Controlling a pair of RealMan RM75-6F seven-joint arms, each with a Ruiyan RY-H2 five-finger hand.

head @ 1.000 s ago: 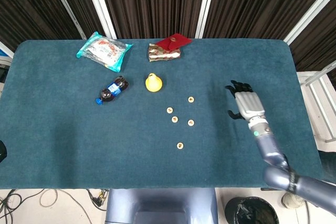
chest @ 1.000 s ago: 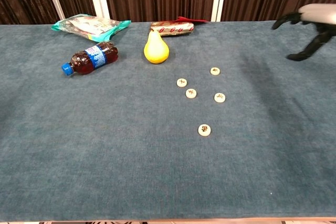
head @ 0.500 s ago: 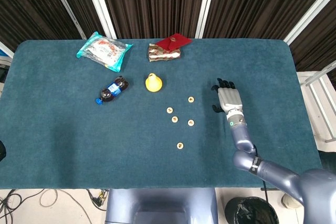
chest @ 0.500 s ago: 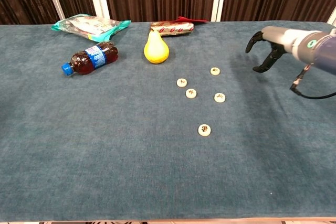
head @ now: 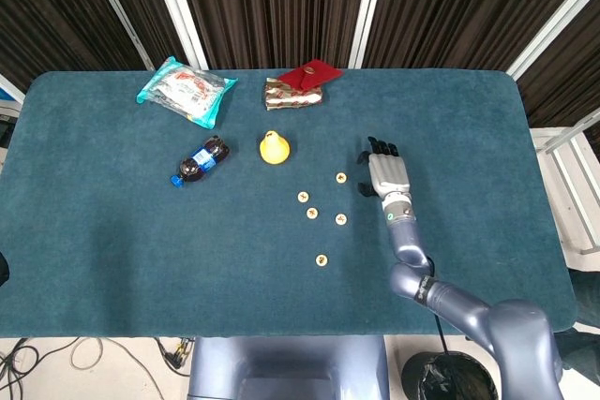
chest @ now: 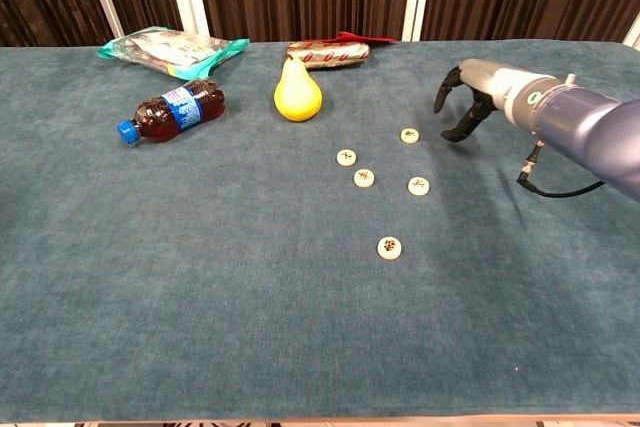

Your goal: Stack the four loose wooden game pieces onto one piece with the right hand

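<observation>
Several small round wooden game pieces lie loose on the teal table (head: 122,231). One piece (head: 341,177) (chest: 409,135) lies farthest back, closest to my right hand. Others sit at the left (head: 303,197) (chest: 346,157), middle (head: 312,213) (chest: 364,178), right (head: 341,219) (chest: 418,185) and front (head: 322,259) (chest: 389,247). My right hand (head: 384,170) (chest: 466,97) hovers just right of the rear piece, fingers spread and curved downward, holding nothing. My left hand is just in sight at the left edge.
A yellow pear (head: 274,147) (chest: 297,90) stands behind the pieces. A cola bottle (head: 200,161) (chest: 172,112) lies to its left. A teal snack bag (head: 186,91) (chest: 172,50) and a red-and-gold packet (head: 298,86) (chest: 327,50) rest near the back edge.
My right hand has swept leftward from the table's right side to just beside the rear game piece. The pieces have not moved.
</observation>
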